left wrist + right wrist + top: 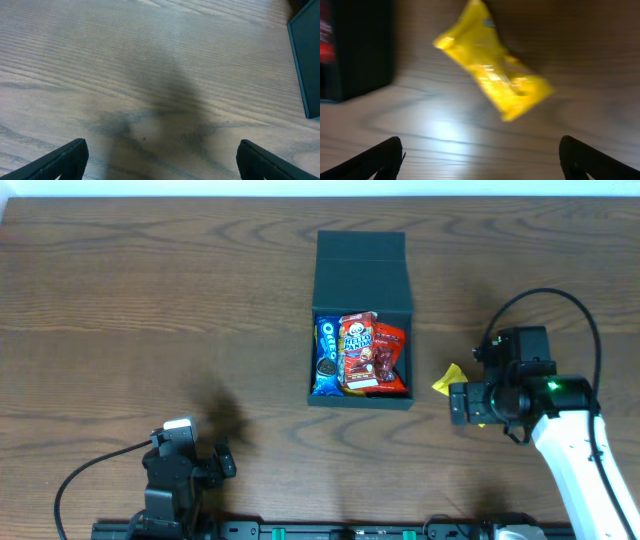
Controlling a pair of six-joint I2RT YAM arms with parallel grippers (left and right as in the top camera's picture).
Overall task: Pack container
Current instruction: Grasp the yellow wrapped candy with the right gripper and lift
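Overhead shows you the container (pixel 362 275) near the middle of the table (pixel 150 310), its lid flipped back, with an Oreo packet (pixel 326 357), a Hello Panda box (pixel 358 350) and a red packet (pixel 390 358) side by side inside. Your right claw (pixel 480 167) is spread wide above a yellow packet (pixel 495 75) lying just right of the container, fingers clear of it. Your left claw (pixel 160 162) is also spread, over the wood at the front left, well apart from the container.

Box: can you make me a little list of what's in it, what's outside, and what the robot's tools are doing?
box: lid open
inside: blue cookie packet, Hello Panda packet, red packet
outside: yellow packet, on table right of box
right tool: open, empty, near yellow packet
left tool: open, empty, over the table
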